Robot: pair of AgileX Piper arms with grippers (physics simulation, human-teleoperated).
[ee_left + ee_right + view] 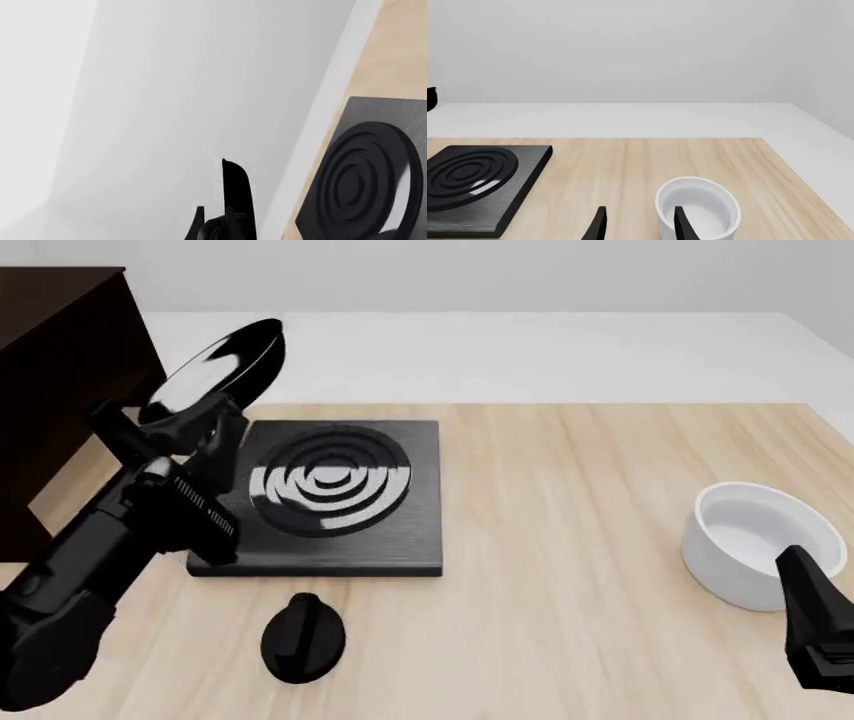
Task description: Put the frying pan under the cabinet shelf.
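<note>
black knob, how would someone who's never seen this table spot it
Find the black square stove plate with raised rings on the wooden table. Just in front of its near edge lies the small black knob, a round disc with a raised grip ridge, far smaller than the white bowl.

Stove (334, 495) centre-left; cabinet (60, 390) left; bowl (754, 540) right; knob (304, 637) front.

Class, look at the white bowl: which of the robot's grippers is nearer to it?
Right. The right gripper sits just in front of the white bowl, near its rim; the left gripper is across the table, above the stove's left edge.
</note>
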